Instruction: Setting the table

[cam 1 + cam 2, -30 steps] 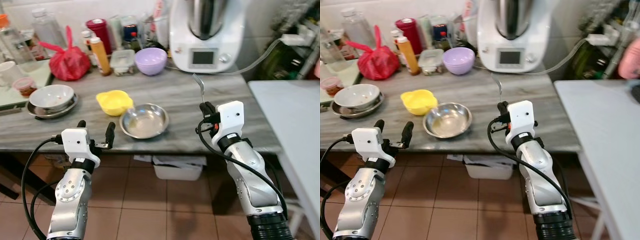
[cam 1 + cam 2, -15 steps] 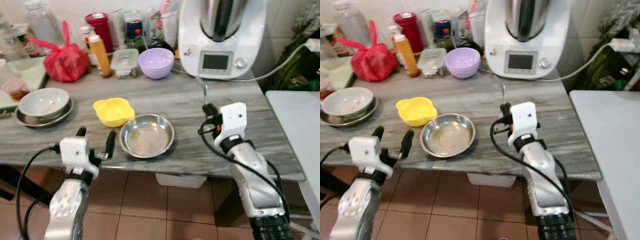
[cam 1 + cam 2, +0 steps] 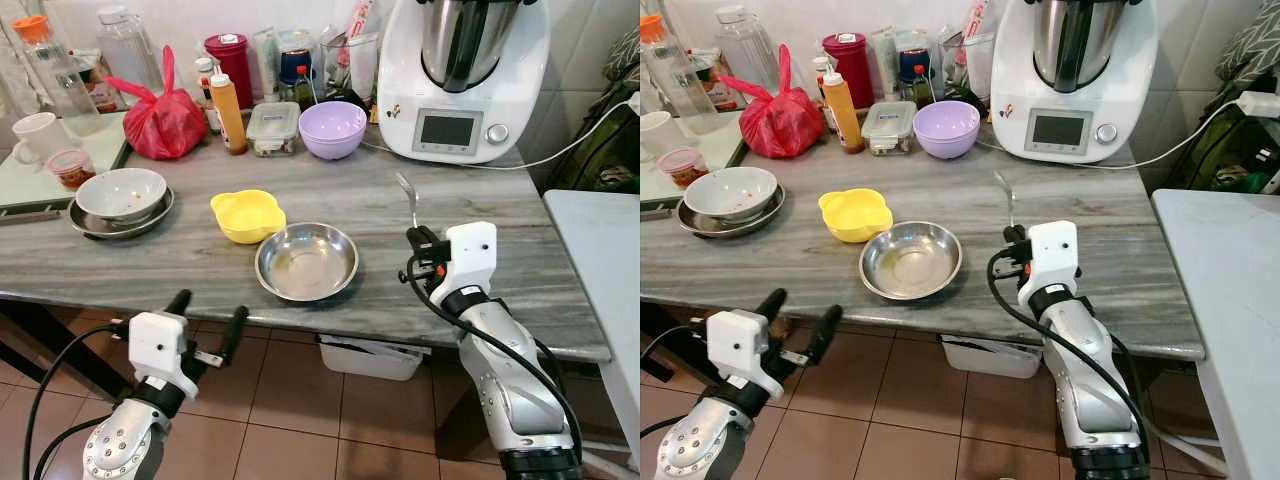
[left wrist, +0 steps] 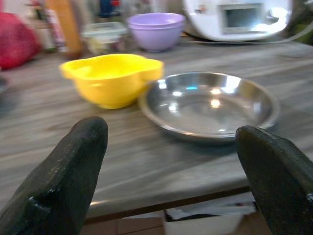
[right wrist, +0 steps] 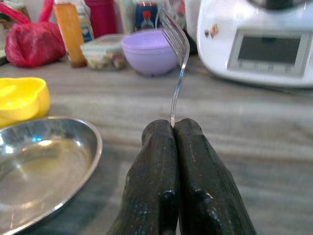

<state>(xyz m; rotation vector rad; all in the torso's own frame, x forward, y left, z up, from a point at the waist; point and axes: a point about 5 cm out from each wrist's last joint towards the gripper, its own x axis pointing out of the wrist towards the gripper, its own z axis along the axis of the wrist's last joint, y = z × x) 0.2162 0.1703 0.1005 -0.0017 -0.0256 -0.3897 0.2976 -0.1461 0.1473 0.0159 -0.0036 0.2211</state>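
Fork sits clamped in my right gripper, whose two black fingers are pressed together on the handle end. I see the fork standing upright above the fingertips, long axis near vertical, tines at the top and curving away from the wrist toward the white kitchen machine. The gripper holds it over the grey table, just right of the steel bowl and apart from it.

My left gripper is just in front of the table's near edge, fingers spread wide with nothing between them, pointing at the steel bowl and the yellow bowl.

Farther back on the table I note the yellow bowl just beside the steel bowl, a white bowl resting in a metal plate on the left, then a purple bowl, a red bag and an orange bottle along the wall.
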